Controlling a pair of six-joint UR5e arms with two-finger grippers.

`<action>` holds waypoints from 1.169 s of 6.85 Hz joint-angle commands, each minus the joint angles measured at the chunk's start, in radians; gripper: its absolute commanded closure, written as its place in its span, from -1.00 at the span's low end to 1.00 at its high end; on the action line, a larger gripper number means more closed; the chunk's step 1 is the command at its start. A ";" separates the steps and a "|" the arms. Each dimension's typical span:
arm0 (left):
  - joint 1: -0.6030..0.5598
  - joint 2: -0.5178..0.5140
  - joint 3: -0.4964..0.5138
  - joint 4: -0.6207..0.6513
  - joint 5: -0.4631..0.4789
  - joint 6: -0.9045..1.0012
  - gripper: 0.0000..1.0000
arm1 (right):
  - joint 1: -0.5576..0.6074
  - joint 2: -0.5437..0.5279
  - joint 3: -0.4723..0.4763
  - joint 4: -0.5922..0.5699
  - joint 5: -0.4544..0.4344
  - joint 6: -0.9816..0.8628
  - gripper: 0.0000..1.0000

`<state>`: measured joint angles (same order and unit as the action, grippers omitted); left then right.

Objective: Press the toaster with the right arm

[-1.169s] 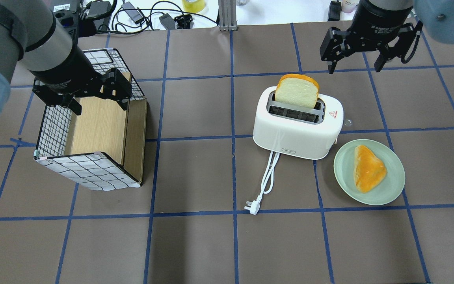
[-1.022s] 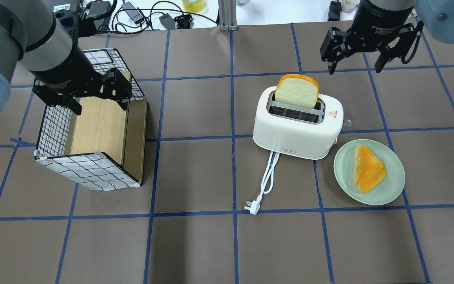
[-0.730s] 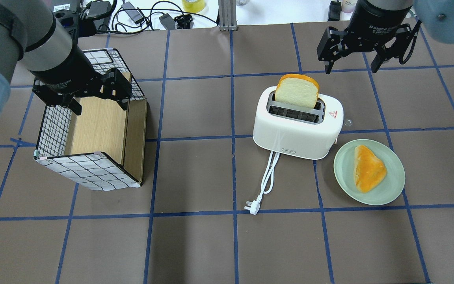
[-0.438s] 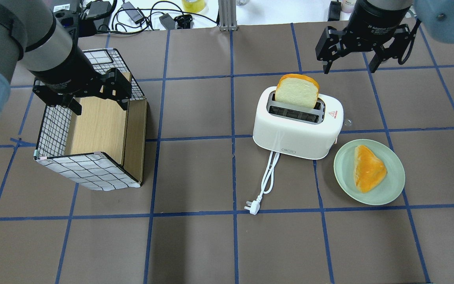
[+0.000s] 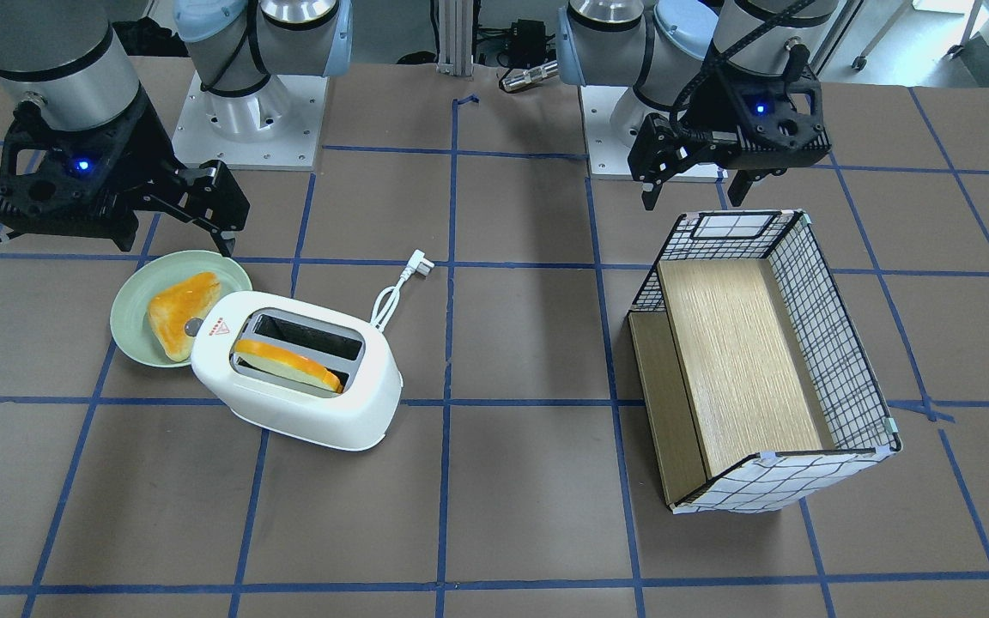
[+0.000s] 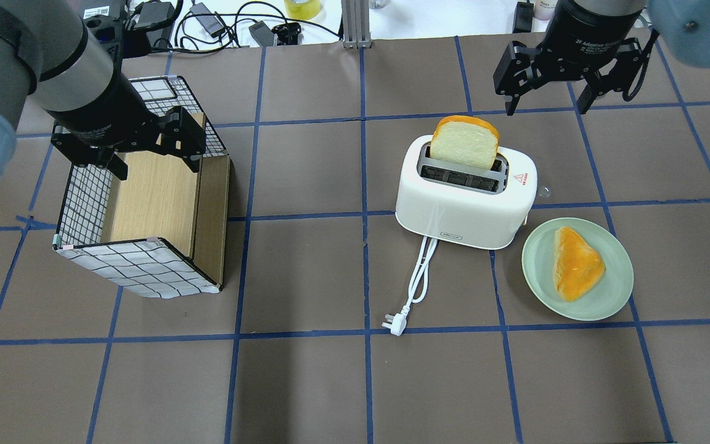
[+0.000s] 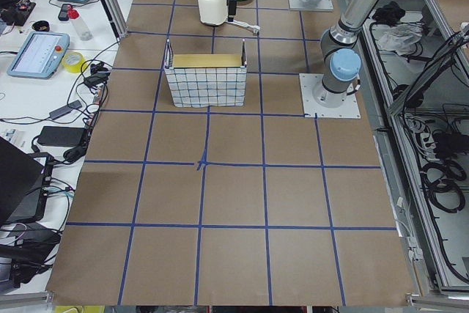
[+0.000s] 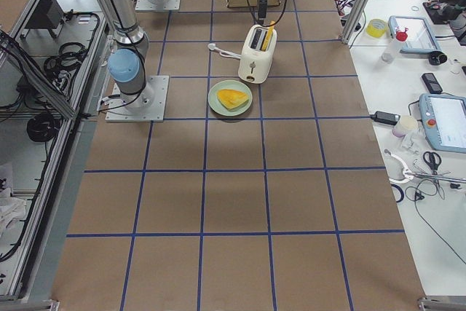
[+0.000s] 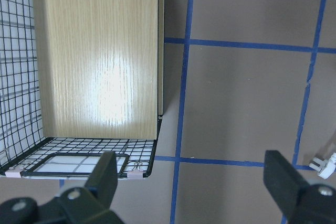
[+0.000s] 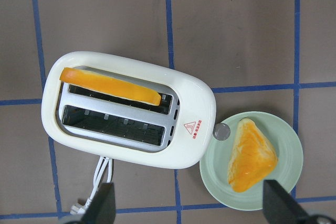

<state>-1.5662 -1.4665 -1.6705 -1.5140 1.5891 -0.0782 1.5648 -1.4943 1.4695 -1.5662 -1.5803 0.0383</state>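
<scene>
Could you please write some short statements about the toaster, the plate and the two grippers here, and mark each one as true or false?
1. A slice of bread stands in one slot of the toaster. True.
2. The right gripper is pressing down on the toaster. False: it hangs open in the air, not touching the toaster.
3. The toaster's plug lies loose on the table. True.
4. The green plate is empty. False: a piece of bread lies on it.
5. The left gripper is shut on the wire basket. False: it is open, above the basket.
</scene>
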 commanded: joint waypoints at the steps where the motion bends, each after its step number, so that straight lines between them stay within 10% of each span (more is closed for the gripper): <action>1: 0.000 0.000 0.000 0.000 0.000 0.000 -1.00 | -0.002 -0.001 0.000 0.002 -0.003 0.002 -1.00; 4: 0.000 0.000 0.000 0.000 0.000 0.000 -1.00 | -0.029 0.005 0.002 -0.011 0.000 -0.049 -1.00; 8: 0.000 0.000 0.000 0.000 0.000 0.000 -1.00 | -0.138 0.012 0.008 -0.003 0.062 -0.232 0.90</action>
<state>-1.5662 -1.4665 -1.6705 -1.5140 1.5892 -0.0782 1.4424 -1.4853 1.4743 -1.5716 -1.5377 -0.1776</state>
